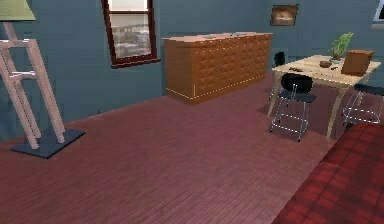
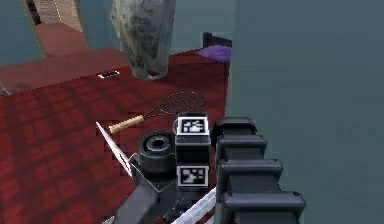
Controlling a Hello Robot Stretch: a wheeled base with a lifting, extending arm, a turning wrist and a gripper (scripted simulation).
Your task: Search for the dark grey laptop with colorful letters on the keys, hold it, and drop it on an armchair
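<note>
The pincer (image 2: 140, 160) sits low in the arm side view, its dark body just left of the two marked white squares at the end of the arm (image 2: 245, 175). I cannot tell how its fingers stand, nor whether it holds anything.

Right of the pincer and close behind the arm rises a teal wall (image 2: 300, 80). A red plaid surface (image 2: 60, 110) stretches beneath the pincer and beyond it. Far beyond it, up against the corner, stands a large pale grey mass (image 2: 145, 35), and a purple thing (image 2: 215, 50) lies right of that.

The forward view shows a wide wooden chest of drawers (image 1: 218, 65), a red plaid surface (image 1: 340, 185), a wooden table (image 1: 310, 70) with black stools (image 1: 295, 95) beside it, a tripod lamp (image 1: 25, 90) and a window (image 1: 130, 30).

Just beyond the pincer a racket (image 2: 175, 102) lies flat on the plaid surface, its handle pointing toward the pincer's side. Farther out lies a small flat object (image 2: 107, 74).

On the table stand a plant (image 1: 342, 45) and a brown box (image 1: 357, 62).
</note>
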